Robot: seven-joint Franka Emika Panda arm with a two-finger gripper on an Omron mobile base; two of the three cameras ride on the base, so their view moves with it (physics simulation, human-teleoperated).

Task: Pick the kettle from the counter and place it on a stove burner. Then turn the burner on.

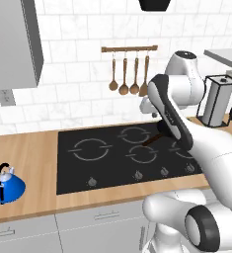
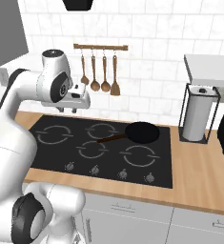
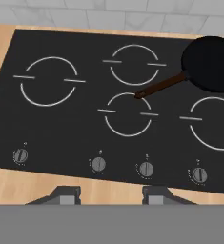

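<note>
Four ring markings sit on the black glass cooktop (image 3: 85, 124), w/ the widest one, the stove burner (image 3: 48, 81), at its left end and bare. Kettle (image 1: 8, 185) is still on the counter (image 1: 26, 148), upright, well left of the cooktop and near the front edge – nowhere near the arm. Gripper (image 3: 111, 194) hangs above the cooktop's front edge, looking down at the four knobs (image 3: 98, 164); its fingertips (image 3: 66, 194) stand apart w/ nothing between them, so the claw is released and empty.

Judging from this, the pick hasn't begun – the arm has a long sideways reach ahead.

Risks as I see them:
- Kettle is cone-shaped and glossy; pinching the body would prob. squeeze it out of the jaws. The black arched handle looks like the safer hold.
- It stands close to the counter's front edge, so a glancing approach could nudge it off.
- Frying pan (image 2: 141, 132) sits at the back right w/ its handle (image 3: 160, 87) reaching over toward the middle rings – a low carry on that side could clip it. The route from the left to the wide ring avoids it.
- Four similar knobs in a row: easy to turn the wrong one. Leftmost knob (image 3: 21, 155) prob. matches the wide ring, but I can't confirm from the markings.
</note>
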